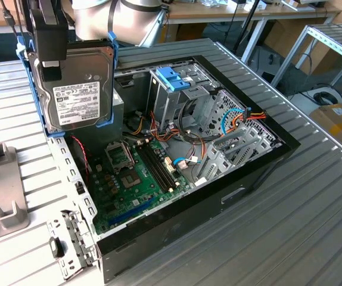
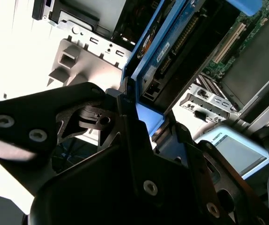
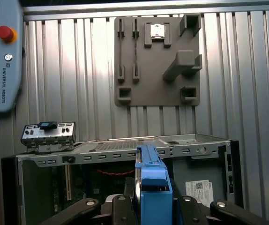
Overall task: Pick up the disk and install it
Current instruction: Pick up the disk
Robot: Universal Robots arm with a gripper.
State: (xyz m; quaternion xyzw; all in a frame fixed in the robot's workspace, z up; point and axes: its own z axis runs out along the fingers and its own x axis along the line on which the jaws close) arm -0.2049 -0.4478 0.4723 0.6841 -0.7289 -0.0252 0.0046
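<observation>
The disk (image 1: pixel 78 89), a dark grey drive with a white label and a light blue bracket, hangs upright in the air over the end of the open computer case (image 1: pixel 266 161) at the exterior view's left. My gripper (image 1: pixel 53 67) is shut on it from above, one black finger lying across its labelled face. In the second wrist view the disk (image 2: pixel 172 51) runs out from between the black fingers (image 2: pixel 125 117). In the first wrist view the disk's blue bracket edge (image 3: pixel 152 187) stands between my gripper's two black fingers (image 3: pixel 120 206), above the case rim (image 3: pixel 125 150).
Inside the case are a green motherboard (image 1: pixel 135 179), cable bundles and a metal drive cage with a blue handle (image 1: pixel 174 77). A grey fixture plate (image 3: pixel 158 61) lies on the ribbed metal table beside the case. A pendant with a red button (image 3: pixel 1 56) lies nearby.
</observation>
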